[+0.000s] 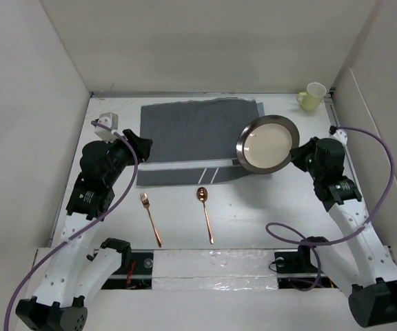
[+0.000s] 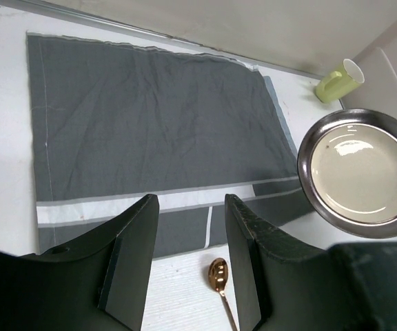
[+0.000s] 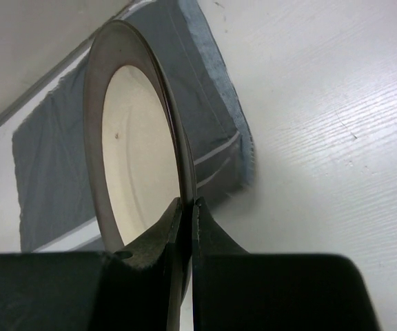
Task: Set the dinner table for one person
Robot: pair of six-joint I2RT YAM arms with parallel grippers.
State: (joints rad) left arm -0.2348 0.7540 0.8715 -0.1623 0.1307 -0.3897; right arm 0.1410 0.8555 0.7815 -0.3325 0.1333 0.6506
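Both arms extended over the work area; left free, right gripping.
Left arm (image 1: 102,172) is bent at the elbow. The left gripper (image 1: 142,143) points forward and to the right, fingers (image 2: 133,255) parted, nothing between them. Right arm (image 1: 350,214) reaches up the right side with its wrist turned inward. The right gripper (image 1: 297,153) is pinched nearly closed on the rim of a plate (image 1: 267,143).

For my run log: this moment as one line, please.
right hand: shut on round metal-rimmed cream plate | plate: overlapping grey striped cloth placemat | left hand: open, empty
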